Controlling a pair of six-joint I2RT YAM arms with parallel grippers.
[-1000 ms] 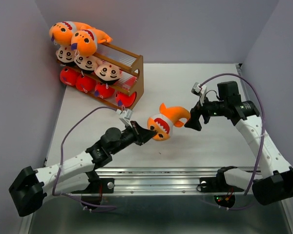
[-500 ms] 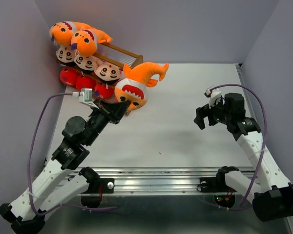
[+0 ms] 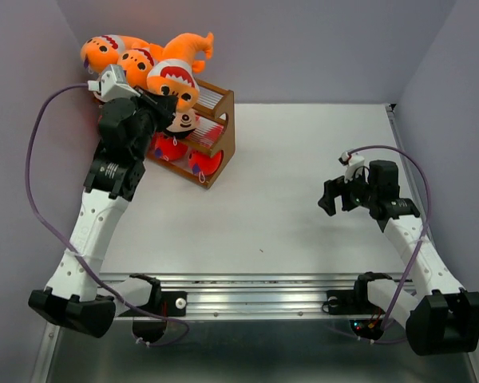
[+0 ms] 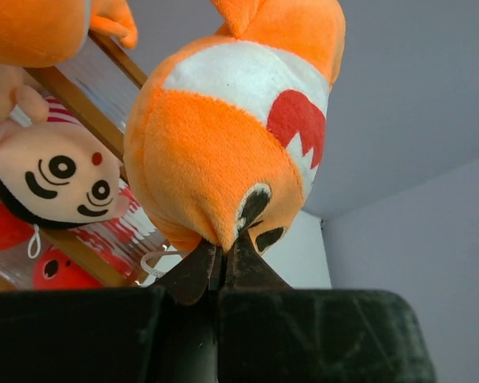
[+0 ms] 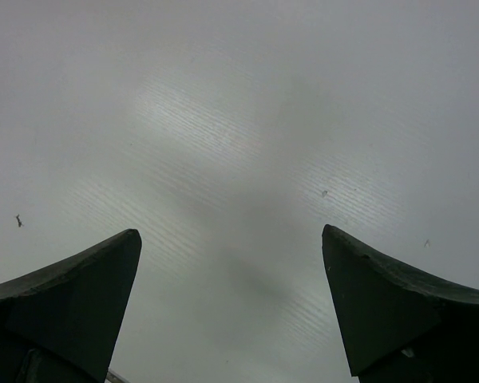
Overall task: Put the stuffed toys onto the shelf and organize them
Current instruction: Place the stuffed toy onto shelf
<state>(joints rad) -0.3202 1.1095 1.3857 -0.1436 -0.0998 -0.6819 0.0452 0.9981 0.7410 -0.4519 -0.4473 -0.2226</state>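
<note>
Orange shark [image 4: 223, 144] bound for the top tier

My left gripper [image 4: 223, 249] pinches it beside its eye, high over the shelf [image 3: 227, 132] at the far-left corner of the white table [image 3: 287, 159], to clear two sharks [image 3: 120, 57] lying on top. My right gripper [image 5: 230, 231] hangs spread, empty, by the right edge; grey walls [image 3: 303, 48] enclose us.

From above, the left arm [image 3: 112, 171] hides the shelf's [image 3: 226, 128] left half and most of the boy toys [image 3: 184, 122] and half the round red toys [image 3: 203, 162]. At the left wrist, the held orange shark's [image 4: 223, 144] tail is cut off by the top edge.
</note>
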